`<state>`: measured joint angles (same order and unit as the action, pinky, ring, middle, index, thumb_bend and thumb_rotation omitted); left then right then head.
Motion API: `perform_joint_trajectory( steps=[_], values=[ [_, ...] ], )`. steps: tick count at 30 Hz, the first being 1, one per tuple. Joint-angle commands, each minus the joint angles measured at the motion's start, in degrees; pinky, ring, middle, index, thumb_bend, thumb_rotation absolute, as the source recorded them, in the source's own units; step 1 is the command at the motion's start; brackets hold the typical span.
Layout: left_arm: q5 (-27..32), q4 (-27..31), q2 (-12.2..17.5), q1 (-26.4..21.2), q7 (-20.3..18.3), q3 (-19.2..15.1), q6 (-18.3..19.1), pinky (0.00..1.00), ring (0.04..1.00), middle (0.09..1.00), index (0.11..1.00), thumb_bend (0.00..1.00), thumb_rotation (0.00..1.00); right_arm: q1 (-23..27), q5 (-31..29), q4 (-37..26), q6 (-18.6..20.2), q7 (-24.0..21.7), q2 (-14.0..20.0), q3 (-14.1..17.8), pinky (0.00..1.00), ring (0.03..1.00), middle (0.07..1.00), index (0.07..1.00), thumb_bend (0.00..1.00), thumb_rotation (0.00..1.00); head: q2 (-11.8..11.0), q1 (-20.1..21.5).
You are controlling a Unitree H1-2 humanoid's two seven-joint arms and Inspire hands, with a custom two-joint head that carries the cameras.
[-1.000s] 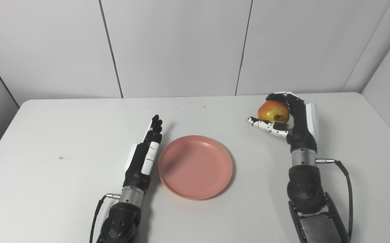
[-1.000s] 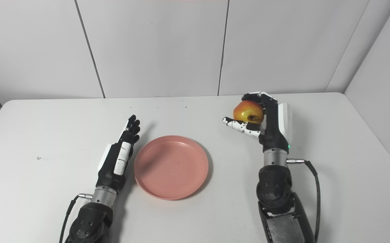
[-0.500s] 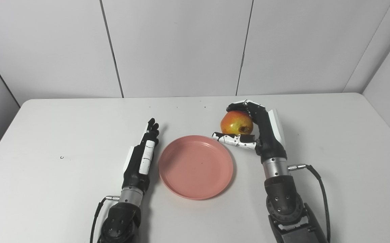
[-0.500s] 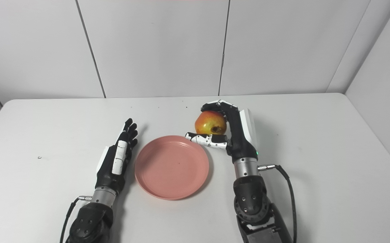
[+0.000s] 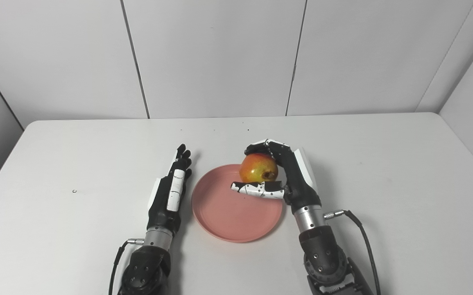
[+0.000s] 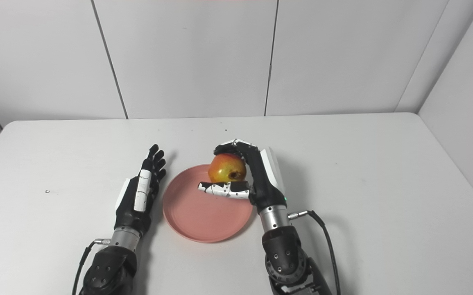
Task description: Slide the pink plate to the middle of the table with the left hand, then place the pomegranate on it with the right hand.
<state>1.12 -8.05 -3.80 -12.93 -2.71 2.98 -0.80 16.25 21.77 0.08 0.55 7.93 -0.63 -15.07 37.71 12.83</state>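
- Black-and-white left hand (image 5: pixel 170 191) is held edge-down, fingers straight, holding nothing, just beside the pink plate (image 5: pixel 228 213).
- Right hand (image 5: pixel 283 176) grasps the pomegranate (image 5: pixel 257 167) over the plate's far right part.

White table (image 5: pixel 404 172) with rounded far corners, filling the lower two-thirds of frame. Behind, across the top, pale grey wall panels (image 5: pixel 216 53) split by dark vertical seams; angled side panels at both edges. Even, soft lighting.
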Motion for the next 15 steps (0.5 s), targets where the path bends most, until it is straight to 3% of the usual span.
perform_joint_trajectory(
  steps=[1,15],
  values=[
    [0.37,1.39,-0.52,-0.40,-0.03,0.21,-0.11,1.00,1.000,1.000,1.000,0.76,1.00,0.89,0.32,-0.21,-3.31,-0.29,-0.45,-0.39,0.41,0.426,0.490,0.525,0.51,0.00,-0.02,-0.03],
    [-2.12,0.90,0.01,-0.51,0.85,1.11,-2.40,1.00,1.000,1.000,1.000,0.75,1.00,-0.46,4.34,3.85,-5.41,-0.47,0.19,-3.54,0.38,0.410,0.482,0.540,0.51,0.00,0.11,-0.19]
  ],
)
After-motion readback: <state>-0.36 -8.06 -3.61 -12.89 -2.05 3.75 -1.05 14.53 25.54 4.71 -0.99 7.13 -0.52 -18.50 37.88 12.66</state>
